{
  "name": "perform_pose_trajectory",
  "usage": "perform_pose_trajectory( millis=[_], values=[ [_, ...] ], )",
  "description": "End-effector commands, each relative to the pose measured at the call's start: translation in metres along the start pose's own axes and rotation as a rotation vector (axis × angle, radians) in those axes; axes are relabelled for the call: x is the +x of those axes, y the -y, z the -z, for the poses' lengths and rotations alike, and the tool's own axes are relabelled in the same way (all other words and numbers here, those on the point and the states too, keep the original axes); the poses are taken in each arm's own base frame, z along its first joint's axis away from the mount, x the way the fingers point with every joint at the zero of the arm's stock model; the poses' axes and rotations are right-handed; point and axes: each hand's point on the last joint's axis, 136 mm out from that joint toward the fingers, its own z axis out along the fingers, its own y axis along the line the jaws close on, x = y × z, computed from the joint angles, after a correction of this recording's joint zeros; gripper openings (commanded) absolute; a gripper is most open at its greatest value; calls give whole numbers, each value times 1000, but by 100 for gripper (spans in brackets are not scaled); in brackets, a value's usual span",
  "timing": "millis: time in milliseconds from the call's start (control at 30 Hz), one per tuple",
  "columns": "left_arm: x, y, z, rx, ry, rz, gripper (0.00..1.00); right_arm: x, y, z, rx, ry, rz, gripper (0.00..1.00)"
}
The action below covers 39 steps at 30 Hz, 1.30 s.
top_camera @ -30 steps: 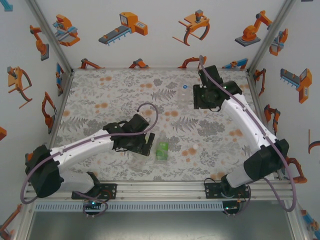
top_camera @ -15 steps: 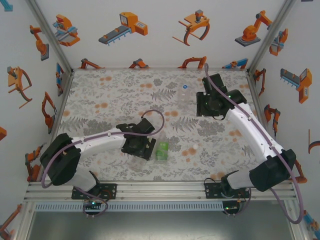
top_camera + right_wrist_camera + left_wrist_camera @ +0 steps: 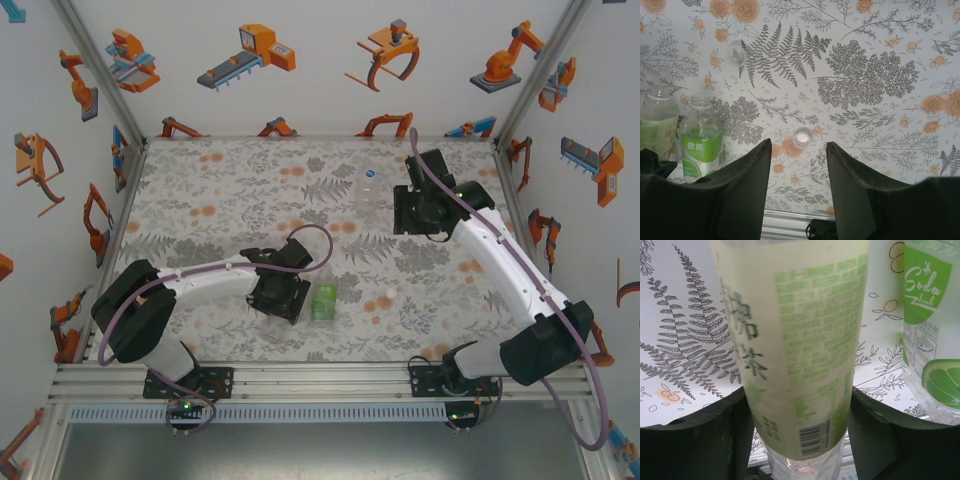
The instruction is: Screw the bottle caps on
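A bottle with a pale yellow-green label stands between my left gripper's fingers, and both pads press its sides low down. From above, that gripper covers it. Just to its right stands the bright green-labelled bottle, its neck open. A white cap lies on the mat, beyond my right gripper's open, empty fingers. That gripper hangs at the back right, beside an unlabelled bottle with a blue cap on its neck.
The flowered mat covers the table, walled by printed panels. An aluminium rail runs along the near edge. A small clear round thing lies on the mat, left of the white cap and farther from the rail.
My left gripper has come down and is closing onto the pale-labelled bottle. The right gripper has drawn slightly right, away from the blue-capped bottle, then held still.
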Motion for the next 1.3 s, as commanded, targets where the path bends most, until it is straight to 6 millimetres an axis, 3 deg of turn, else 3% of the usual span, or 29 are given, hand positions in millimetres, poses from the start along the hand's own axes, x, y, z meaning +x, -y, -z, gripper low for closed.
perform_pose_trajectory(
  millis=[0,233,500,633,867,1067,1267],
  values=[
    [0,0,7,18,18,-5,60,3,0,8,-18,8,-27,47],
    [-5,1,24,38,65,-12,59,13,-6,5,-57,-24,-35,47],
    [-18,-6,60,34,186,-26,54,28,-8,1,-83,-59,-58,46],
    [-28,-8,86,44,269,-32,50,35,-9,-1,-85,-78,-62,45],
    [-51,-9,152,114,484,-17,39,43,-16,-11,-99,-101,-67,45],
    [-55,-16,203,199,666,21,29,51,-27,-22,-100,-127,-45,44],
    [-50,-19,226,272,754,36,15,69,-30,-40,-80,-174,-28,44]
  ],
)
